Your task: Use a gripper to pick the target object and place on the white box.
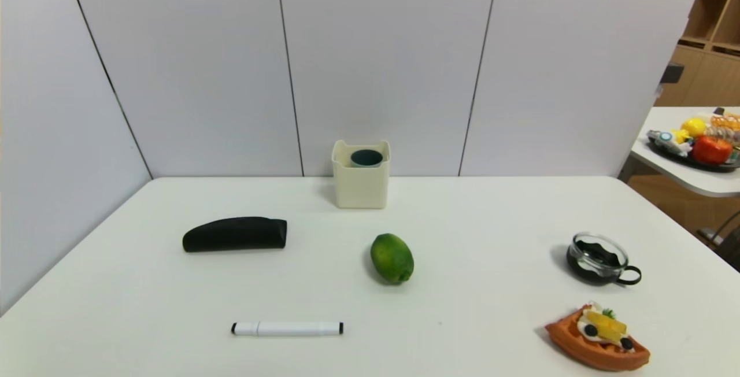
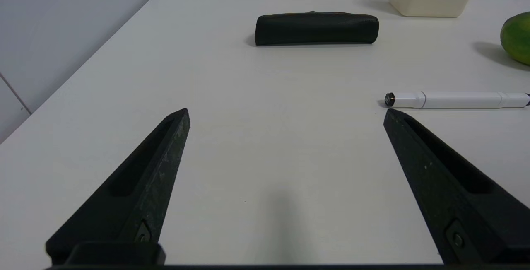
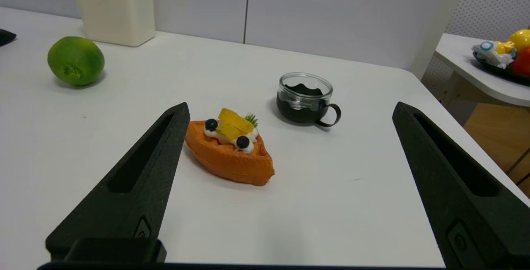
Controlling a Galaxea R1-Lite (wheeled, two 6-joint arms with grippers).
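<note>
- Both claws hang low over the near edge of the counter (image 1: 491, 221), out of the head camera's sight: the left claw (image 2: 285, 114) is spread wide and empty, and the right claw (image 3: 290, 108) is likewise spread wide with nothing between its tips.
- Nearest in the head view, a white marker (image 1: 287, 328) lies at about 7 o'clock with its long axis running 9 to 3; a toy waffle boat (image 1: 598, 337) topped with fruit sits at about 5 o'clock.
- Just beyond the waffle, toward 4 o'clock, stands a glass cup with a black handle (image 1: 601, 258), its handle turned to 3 o'clock.
- Near the middle of the counter rests a green lime (image 1: 392, 258); at 9 o'clock from it, well apart, lies a black case (image 1: 235, 233), long axis also 9 to 3.
- Farthest, at 12 o'clock against the grey wall panels (image 1: 381, 59), stands the white box (image 1: 361, 183).
- The tumbler (image 1: 366, 158) stands upright inside the box, mouth up and long axis vertical; only its rim and dark teal inside show above the box's notched rim.
</note>
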